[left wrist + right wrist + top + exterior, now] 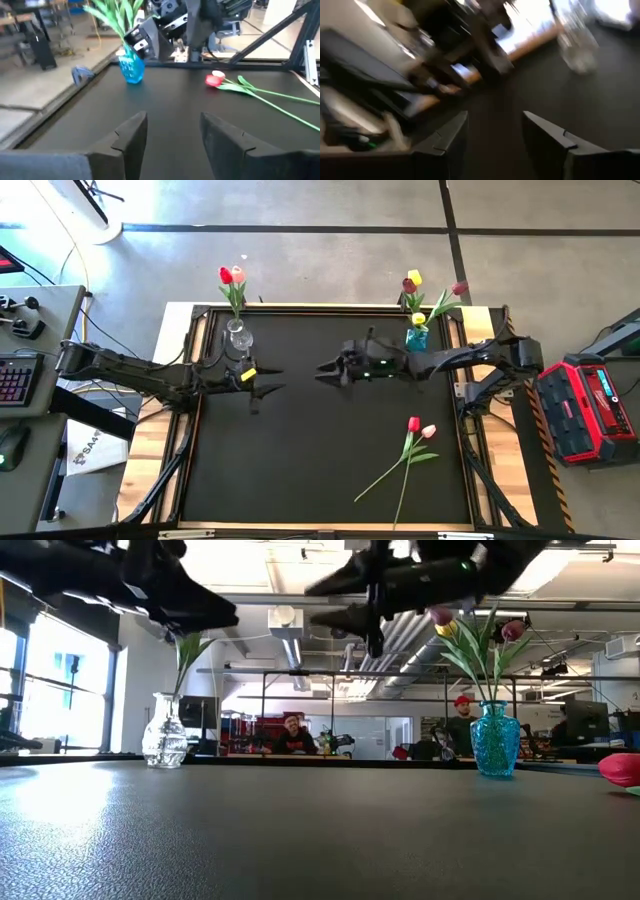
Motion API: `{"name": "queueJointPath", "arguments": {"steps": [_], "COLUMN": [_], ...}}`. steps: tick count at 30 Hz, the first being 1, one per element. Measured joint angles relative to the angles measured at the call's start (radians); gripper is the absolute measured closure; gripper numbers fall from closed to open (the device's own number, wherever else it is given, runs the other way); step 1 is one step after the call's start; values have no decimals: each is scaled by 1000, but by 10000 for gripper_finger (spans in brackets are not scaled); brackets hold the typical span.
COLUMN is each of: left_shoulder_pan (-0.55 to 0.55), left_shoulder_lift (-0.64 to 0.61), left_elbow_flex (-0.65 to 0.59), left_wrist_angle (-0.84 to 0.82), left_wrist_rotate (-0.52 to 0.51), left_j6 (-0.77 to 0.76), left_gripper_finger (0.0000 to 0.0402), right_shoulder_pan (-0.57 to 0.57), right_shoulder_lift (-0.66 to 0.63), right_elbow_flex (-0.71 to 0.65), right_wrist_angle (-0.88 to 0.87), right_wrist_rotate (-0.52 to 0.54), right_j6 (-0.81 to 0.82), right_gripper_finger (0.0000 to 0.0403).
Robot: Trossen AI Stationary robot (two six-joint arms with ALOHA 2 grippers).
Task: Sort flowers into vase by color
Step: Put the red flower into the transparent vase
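Two tulips (415,428) — one red, one pink — are still lying on the dark surface (300,470), waiting while others are standing in the clear vase (238,338) and blue vase (417,337); left pincer (268,383) and right pincer (328,370) are hovering open, empty.

Bright, even overhead light. Low view: windows and ceiling lamps glare behind the clear vase (165,735), arms silhouetted. Right wrist view heavily motion-blurred (smeared bkgd); left wrist view slightly soft.
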Motion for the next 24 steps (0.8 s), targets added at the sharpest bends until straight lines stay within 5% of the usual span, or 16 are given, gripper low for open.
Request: {"name": "queueJointPath", "arguments": {"steps": [6, 11, 24], "left_shoulder_pan": [-33, -39, -39], "left_shoulder_lift": [182, 261, 269], "left_elbow_flex": [-1, 36, 129], "left_wrist_angle": [188, 323, 259], "left_wrist_rotate": [29, 26, 53], "left_j6": [-25, -3, 18], "left_gripper_finger": [260, 272, 273], "right_shoulder_pan": [111, 231, 395], "right_shoulder_lift": [0, -1, 1], "right_elbow_flex": [232, 328, 254], "right_wrist_angle": [-688, -1128, -1590], "right_wrist_rotate": [186, 355, 78], "right_j6": [61, 310, 901], "right_gripper_finger": [231, 231, 241]}}
